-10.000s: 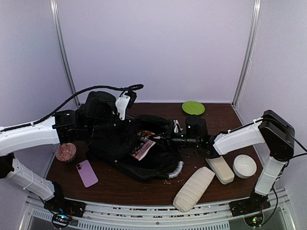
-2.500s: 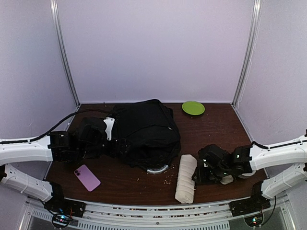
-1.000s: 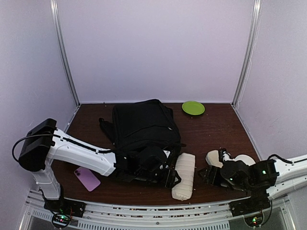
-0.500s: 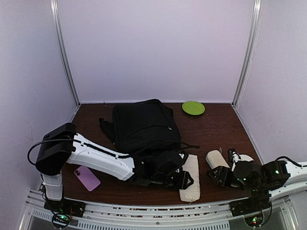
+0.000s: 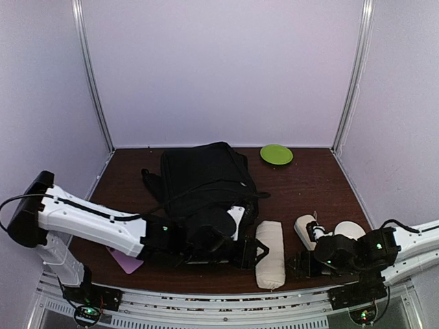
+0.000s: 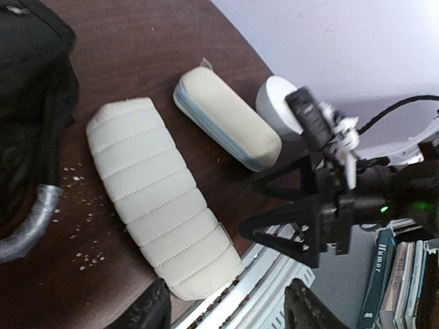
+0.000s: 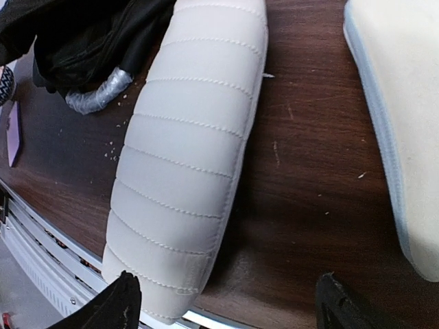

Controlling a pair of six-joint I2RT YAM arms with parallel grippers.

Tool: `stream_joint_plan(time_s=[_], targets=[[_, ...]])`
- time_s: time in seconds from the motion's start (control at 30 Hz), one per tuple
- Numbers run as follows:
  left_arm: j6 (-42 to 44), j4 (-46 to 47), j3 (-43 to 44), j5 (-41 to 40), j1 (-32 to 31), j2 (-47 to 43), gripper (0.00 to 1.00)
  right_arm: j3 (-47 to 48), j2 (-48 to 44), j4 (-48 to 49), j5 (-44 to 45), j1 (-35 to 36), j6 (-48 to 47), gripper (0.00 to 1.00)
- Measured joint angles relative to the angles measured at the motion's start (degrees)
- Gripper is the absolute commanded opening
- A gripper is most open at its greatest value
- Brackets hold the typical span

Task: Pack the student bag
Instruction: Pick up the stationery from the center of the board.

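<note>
The student bag (image 5: 206, 178), a large black backpack, lies flat at the middle of the table. Its silvery rim (image 6: 31, 223) pokes out at its near edge, close to a cream quilted pouch (image 5: 269, 253). My left gripper (image 5: 252, 251) is low at the pouch's left side. It is open, and the pouch's (image 6: 161, 212) near end lies just ahead of its fingers without being held. My right gripper (image 5: 296, 264) faces the pouch (image 7: 195, 151) from the right, open and empty. In the left wrist view the right gripper (image 6: 302, 226) shows beyond the pouch.
A cream glasses case (image 5: 306, 229) with a pale blue rim lies right of the pouch, and a white round object (image 5: 350, 229) sits beyond it. A green plate (image 5: 276, 153) rests at the back. A purple phone (image 5: 127, 262) peeks from under the left arm. Crumbs (image 6: 79, 250) dot the wood near the metal table edge.
The left gripper has drawn back leftward off the pouch, and that arm has dropped lower. The pouch lies in much the same spot as before. The right gripper has edged left toward it.
</note>
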Motion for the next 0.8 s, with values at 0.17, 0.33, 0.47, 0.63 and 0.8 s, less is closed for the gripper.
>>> stream_joint_plan(time_s=[0.17,0.33,0.47,0.63,0.8], targets=[[0.4,-5.0,-4.5,-9.6,-1.5,-11.6,0.74,6.5,11.1,1.2,-0.1,3.5,-0.1,0.94],[-0.9,-10.5,-10.1,-17.0,-1.8,-16.0,0.77,13.0,21.6,2.4,0.2,5.9,1.4,0.97],[-2.3,-13.4,-14.3,-19.9,-1.8,-17.6,0.77,16.0,28.4,2.9,0.2,6.6,3.3,0.97],[-3.7,-14.7,-17.1,-21.6,-2.0,-20.5,0.77,17.4,32.3,2.2,0.7,6.7,5.6,0.97],[-4.0,-14.8,-19.0,-23.2,-2.1,-23.1,0.78,17.5,35.1,1.9,0.9,6.7,6.9,0.91]])
